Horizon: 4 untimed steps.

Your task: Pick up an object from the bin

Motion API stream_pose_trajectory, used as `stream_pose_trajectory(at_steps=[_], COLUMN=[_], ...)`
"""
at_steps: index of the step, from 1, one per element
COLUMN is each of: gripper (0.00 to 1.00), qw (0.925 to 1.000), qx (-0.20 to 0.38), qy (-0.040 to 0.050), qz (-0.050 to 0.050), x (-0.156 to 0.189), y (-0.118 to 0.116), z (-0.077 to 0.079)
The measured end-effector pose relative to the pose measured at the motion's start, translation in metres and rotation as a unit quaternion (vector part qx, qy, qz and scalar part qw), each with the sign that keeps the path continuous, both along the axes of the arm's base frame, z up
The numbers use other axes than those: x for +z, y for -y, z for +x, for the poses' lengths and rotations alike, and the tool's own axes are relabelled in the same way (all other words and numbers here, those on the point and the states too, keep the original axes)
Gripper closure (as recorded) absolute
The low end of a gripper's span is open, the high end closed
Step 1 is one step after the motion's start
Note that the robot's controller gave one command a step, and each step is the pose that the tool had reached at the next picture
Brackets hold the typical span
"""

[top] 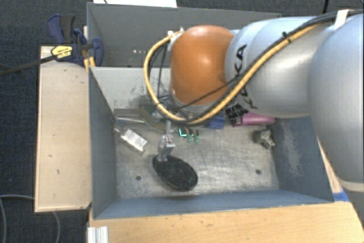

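Our claw [166, 148] hangs over the bin [239, 200], and we cannot tell whether it is apart or together. A black oval object [176, 174] lies just in front of it, a small silver block [134, 140] to its left, and a pink tube [259, 119] well to its right.

- The thick silver-grey arm [307, 65] comes in from the right edge of the frame. It takes up most of the upper right and slopes leftward toward the centre.
- At its end sits a rounded orange cover [199, 62], just above the middle of the frame, with the wrist tucked under it.
- A yellow-and-black cable [149, 74] runs along the arm's upper side, bows out in a loop to the left of the cover, then curls back beneath it.
- The gripper [166, 145] hangs under the cover, pointing down, slightly left of centre in the lower half of the frame.
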<state>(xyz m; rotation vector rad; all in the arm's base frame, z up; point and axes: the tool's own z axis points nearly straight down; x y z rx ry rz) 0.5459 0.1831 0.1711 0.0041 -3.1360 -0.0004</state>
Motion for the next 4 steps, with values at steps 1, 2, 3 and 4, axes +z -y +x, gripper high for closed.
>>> stream_pose_trajectory(at_steps=[1,2,3,4], gripper=[0.0,0.0,0.0,1.0], qw=[0.989,0.9193,0.8779,0.8793], qx=[0.147,0.394,0.479,0.476], qy=[0.0114,0.0041,-0.0021,-0.0005], qz=[0.005,0.001,0.001,0.002], x=[-0.068,-0.049,-0.096,-0.094], y=[0.041,0.044,0.063,0.062], z=[-0.012,-0.064,-0.054,-0.054])
